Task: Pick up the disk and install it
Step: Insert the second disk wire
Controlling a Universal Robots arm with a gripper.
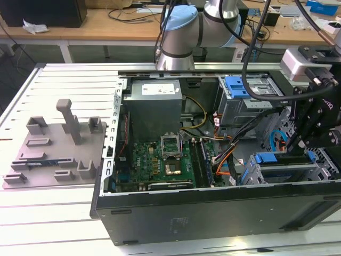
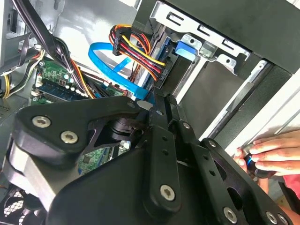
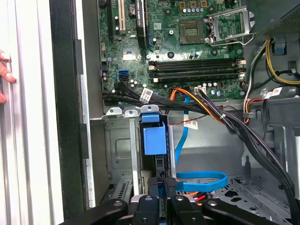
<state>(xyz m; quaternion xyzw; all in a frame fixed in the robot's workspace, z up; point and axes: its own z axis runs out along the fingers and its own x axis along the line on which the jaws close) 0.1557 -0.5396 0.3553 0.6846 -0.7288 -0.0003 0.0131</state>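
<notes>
Disk (image 3: 153, 140), seen edge-on in the first wrist view, stands upright in a slot of the grey metal cage (image 3: 117, 150) at the corner of the open computer case (image 1: 213, 213). Its blue plastic bracket faces the camera. In the second wrist view the same blue bracket (image 2: 185, 49) sits at the mouth of the cage, just beside a bundle of red, yellow and black wires (image 2: 136, 44).

The tool (image 3: 164, 183) is at the near end of the disk with its two black fingers nearly closed and their tips at that end. Whether they pinch any part of it I cannot tell. In the exterior view the tool (image 1: 295, 145) hangs over the cage on that view's right, inside the case.

A flat blue cable (image 3: 201, 178) loops just beside the tool, and the green circuit board (image 3: 187, 56) lies beside the cage.

A person's hands hold a small black device beside the case. A grey plate with upright posts (image 1: 53, 144) lies on the slatted worktop (image 1: 53, 218), right beside the case on the exterior view's left.
</notes>
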